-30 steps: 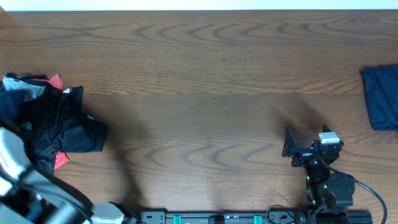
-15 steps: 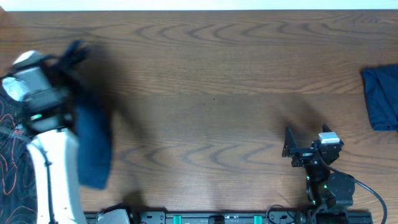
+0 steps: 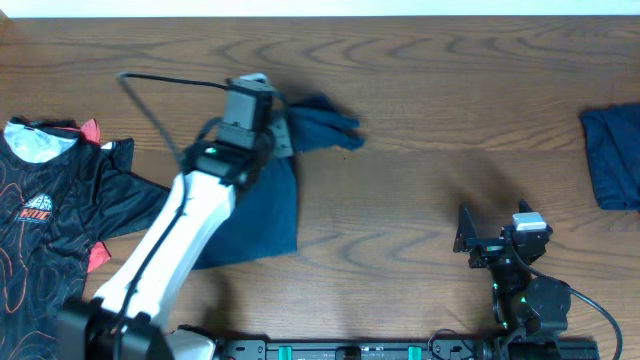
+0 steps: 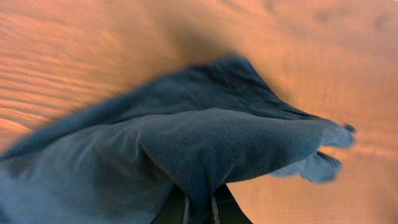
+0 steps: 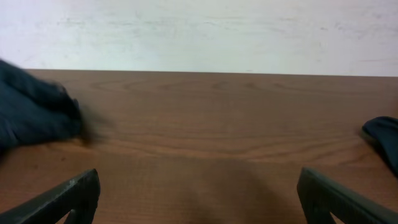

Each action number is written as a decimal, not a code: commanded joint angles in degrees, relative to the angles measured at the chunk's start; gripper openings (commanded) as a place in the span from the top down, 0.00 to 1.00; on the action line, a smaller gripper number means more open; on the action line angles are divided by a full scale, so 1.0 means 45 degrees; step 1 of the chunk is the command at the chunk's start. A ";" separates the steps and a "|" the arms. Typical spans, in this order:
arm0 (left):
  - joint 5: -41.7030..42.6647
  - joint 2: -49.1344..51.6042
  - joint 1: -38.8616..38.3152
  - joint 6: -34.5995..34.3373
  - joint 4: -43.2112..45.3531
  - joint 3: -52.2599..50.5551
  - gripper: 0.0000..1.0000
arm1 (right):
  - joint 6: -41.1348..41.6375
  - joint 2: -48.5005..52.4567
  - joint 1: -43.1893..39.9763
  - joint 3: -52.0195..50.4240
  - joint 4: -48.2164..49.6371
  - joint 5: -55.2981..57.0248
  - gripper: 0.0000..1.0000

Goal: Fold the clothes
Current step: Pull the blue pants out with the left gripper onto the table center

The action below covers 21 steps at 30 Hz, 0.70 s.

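My left gripper [image 3: 283,130] is shut on a bunched part of a plain navy garment [image 3: 262,210]. The garment trails from the jaws down across the table left of centre, with a loose end [image 3: 328,123] sticking out to the right. In the left wrist view the fabric [image 4: 217,137] covers much of the lower frame and is pinched between the jaws [image 4: 199,208]. It also shows at the left of the right wrist view [image 5: 31,112]. A second navy garment [image 3: 612,155] lies folded at the right edge. My right gripper [image 3: 492,235] is open and empty near the front edge [image 5: 199,186].
A black shirt with an orange-red print [image 3: 60,200] lies spread flat at the left edge. The folded garment's corner shows at the right of the right wrist view [image 5: 382,134]. The wooden table [image 3: 420,90] runs to a white wall at the back.
My left arm has swung from the left pile toward the table's middle, carrying the navy garment with it. The black printed shirt is uncovered. The right arm has not moved.
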 commanded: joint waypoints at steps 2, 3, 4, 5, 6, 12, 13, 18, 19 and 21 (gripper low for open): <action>0.0835 0.1171 -0.0947 -0.0024 -0.0039 0.0267 0.94 | -0.0194 -0.0068 -0.0102 -0.0068 0.0015 -0.0087 0.01; 0.0957 0.1413 -0.1166 -0.0019 0.0005 0.0267 0.94 | -0.0189 -0.0068 -0.0102 -0.0068 0.0019 -0.0087 0.01; 0.1005 0.1758 -0.1496 -0.0019 0.0058 0.0267 0.94 | -0.0189 -0.0068 -0.0102 -0.0068 0.0019 -0.0087 0.01; 0.1005 0.2050 -0.1792 -0.0019 0.0107 0.0267 0.94 | -0.0189 -0.0068 -0.0102 -0.0068 0.0019 -0.0087 0.01; 0.0996 0.2327 -0.2084 -0.0024 0.0151 0.0267 0.94 | -0.0189 -0.0068 -0.0102 -0.0068 0.0019 -0.0087 0.01; 0.1083 0.3517 -0.4124 -0.0019 0.0670 0.0267 0.94 | -0.0194 -0.0068 -0.0102 -0.0068 0.0019 -0.0087 0.01; 0.1083 0.3594 -0.4415 -0.0019 0.0753 0.0267 0.94 | -0.0189 -0.0068 -0.0102 -0.0068 0.0019 -0.0087 0.01; 0.1039 0.3687 -0.5761 -0.0019 0.1224 0.0267 0.94 | -0.0189 -0.0068 -0.0102 -0.0068 0.0019 -0.0087 0.01; 0.1039 0.3687 -0.5945 -0.0024 0.1307 0.0267 0.94 | -0.0189 -0.0068 -0.0102 -0.0068 0.0019 -0.0087 0.01; 0.1039 0.3687 -0.6173 -0.0024 0.1409 0.0267 0.94 | -0.0194 -0.0068 -0.0102 -0.0068 0.0019 -0.0087 0.01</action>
